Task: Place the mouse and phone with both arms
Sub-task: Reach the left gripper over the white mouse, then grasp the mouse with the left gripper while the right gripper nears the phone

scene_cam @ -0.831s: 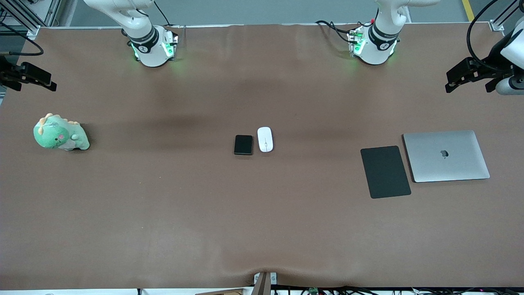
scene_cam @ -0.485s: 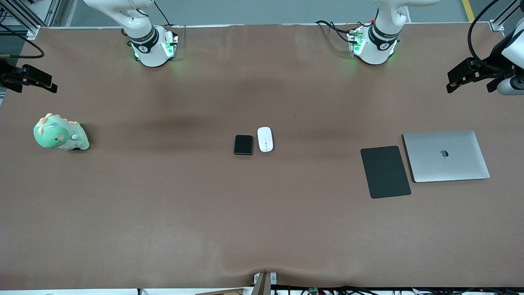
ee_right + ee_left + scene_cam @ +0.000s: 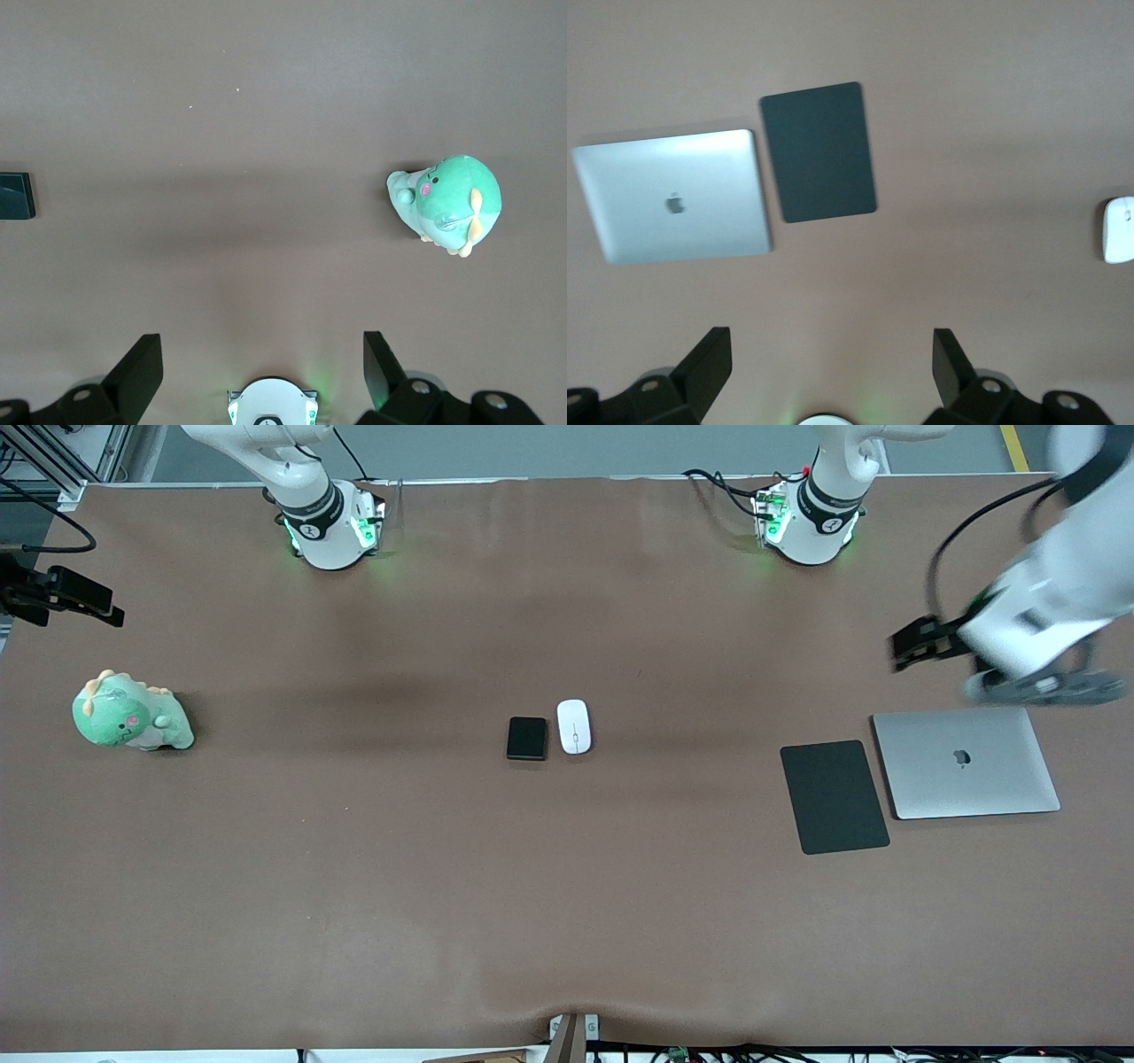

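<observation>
Glossy white oval mouse (image 3: 574, 726)

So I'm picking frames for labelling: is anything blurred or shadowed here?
Front view: the left arm is motion-smeared above the laptop; soft dark bands cross the table. Left wrist view: slightly soft overall. Right wrist view: sharp, a faint shadow band beside the dinosaur.

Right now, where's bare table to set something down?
Widest free: between the plush dinosaur and the phone, and between the mouse and the mouse pad. Also everything nearer the front camera. Crowded: phone beside mouse; pad beside laptop.
</observation>
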### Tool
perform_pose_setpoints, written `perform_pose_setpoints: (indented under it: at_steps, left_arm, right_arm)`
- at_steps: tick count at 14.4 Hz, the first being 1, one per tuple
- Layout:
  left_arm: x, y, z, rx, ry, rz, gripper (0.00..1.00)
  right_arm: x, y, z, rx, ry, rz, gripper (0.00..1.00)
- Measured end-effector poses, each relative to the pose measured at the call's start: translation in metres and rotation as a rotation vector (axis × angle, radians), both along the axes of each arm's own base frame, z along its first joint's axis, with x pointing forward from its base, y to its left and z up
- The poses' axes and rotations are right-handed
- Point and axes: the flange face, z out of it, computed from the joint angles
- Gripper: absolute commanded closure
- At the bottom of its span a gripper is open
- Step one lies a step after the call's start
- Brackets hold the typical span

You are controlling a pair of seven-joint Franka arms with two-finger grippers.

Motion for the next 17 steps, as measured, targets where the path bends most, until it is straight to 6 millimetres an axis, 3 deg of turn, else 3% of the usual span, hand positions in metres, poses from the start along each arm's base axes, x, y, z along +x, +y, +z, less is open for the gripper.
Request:
perform_pose_setpoints:
  at_steps: [4, 7, 10, 13, 15, 17]
  left_arm:
    - [-0.012, -0.149, -0.088, 0.021, 0.017, -0.025, 0.00]
    - [-0.036, -0.228, -0.154, 0.026, 0.001, 0.011, 0.00]
    - [-0.057, -0.283, -0.217, 0.025, 0.007, 0.023, 0.00]
    - [-0.090, -0.340, -0.273, 0.010, -0.017, 0.090, 0.00]
    - [-0.107, -0.364, -0.304, -0.005, -0.027, 0.095, 0.00]
    - [-0.111, -0.372, -0.326, -0.018, -0.032, 0.091, 0.00]
  right_arm:
    - [0.005, 0.000, -0.011, 0.001, 0.027, -0.001, 0.00]
    - [0.013, 0.001, -0.032, 0.003, 0.085, 0.002, 0.00]
    - [0.025, 0.003, -0.058, 0.004, 0.135, 0.005, 0.00]
    - [0.033, 0.016, -0.075, 0.007, 0.168, 0.028, 0.00]
    - [0.037, 0.030, -0.085, 0.007, 0.186, 0.052, 0.00]
    - [0.042, 0.041, -0.097, 0.017, 0.207, 0.064, 0.00]
